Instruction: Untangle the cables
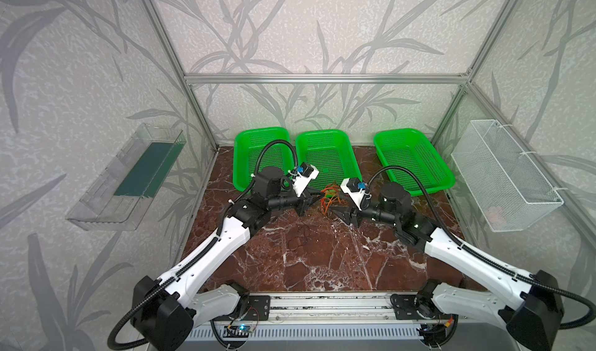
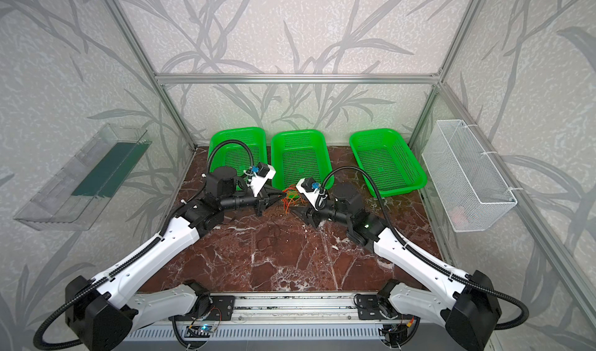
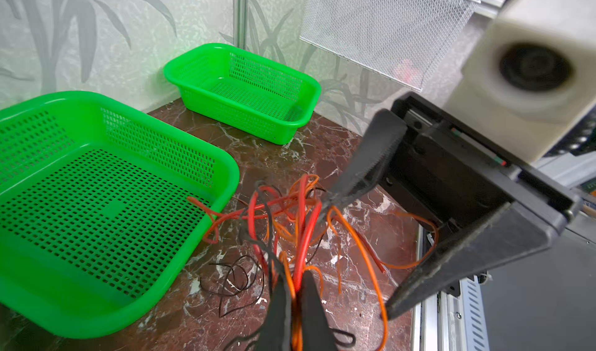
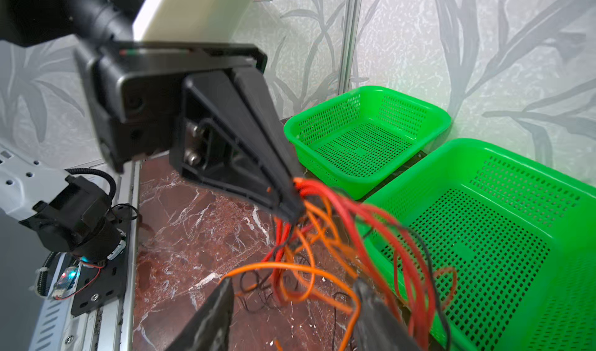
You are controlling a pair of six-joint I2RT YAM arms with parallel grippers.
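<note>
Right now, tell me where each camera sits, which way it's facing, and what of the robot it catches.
Top views: high above the front rail, facing down and back over the table, green baskets, left arm and right arm.
Left wrist: on the left arm, facing along the left gripper, shut on the cables, toward the open right gripper.
Right wrist: on the right arm, facing past its own open fingers toward the left gripper.
Shared: both wrist views show the cables, two baskets and the opposite gripper.

Three green baskets (image 1: 322, 133) line the marble table's (image 1: 322, 262) 12 o'clock edge, with a white mesh bin (image 1: 503, 172) at 3 o'clock and a clear tray (image 1: 106, 197) at 9 o'clock.
</note>
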